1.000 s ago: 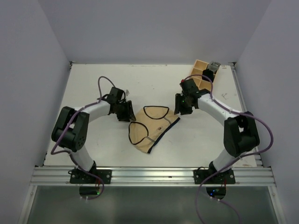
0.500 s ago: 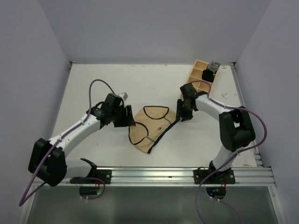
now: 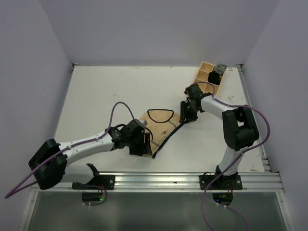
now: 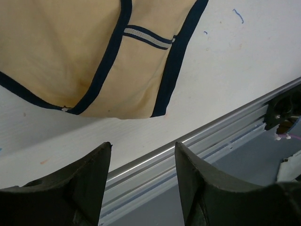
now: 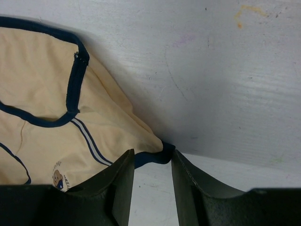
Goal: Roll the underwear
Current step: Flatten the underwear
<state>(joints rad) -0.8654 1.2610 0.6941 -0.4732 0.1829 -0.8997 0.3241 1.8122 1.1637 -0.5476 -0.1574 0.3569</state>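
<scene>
**Task status.** Rolling has not begun. The underwear [image 3: 162,126] lies flat and unrolled at the centre of the top view, with no turned edge or coil visible. All of the rolling is judged to be outstanding: grasp an edge, turn it over, and wind the fabric to the opposite edge.

**Left arm (near).** The arm runs low and nearly level from the lower left of the top view toward the centre, parallel to the rail [image 3: 159,180]. The left gripper [image 4: 143,147] sits at the underwear's near corner. In the left wrist view its fingers stand well apart at the bottom of the frame. Bare table [image 3: 106,91] and rail show between them, and the fabric lies above the tips in the upper left. The gripper is released and holds nothing.

**Right arm (farther).** The arm folds back from its base at the lower right and reaches left, with the wrist pitched down. The right gripper [image 5: 151,154] is at the underwear's right corner. In the right wrist view the dark-trimmed corner lies just at the gap between the fingertips. The fingers are apart, table shows between them, and the corner is not clamped. The gripper is released.

**Far zone.** The tray [image 3: 206,76] stands at the upper right, well apart from the underwear.
</scene>
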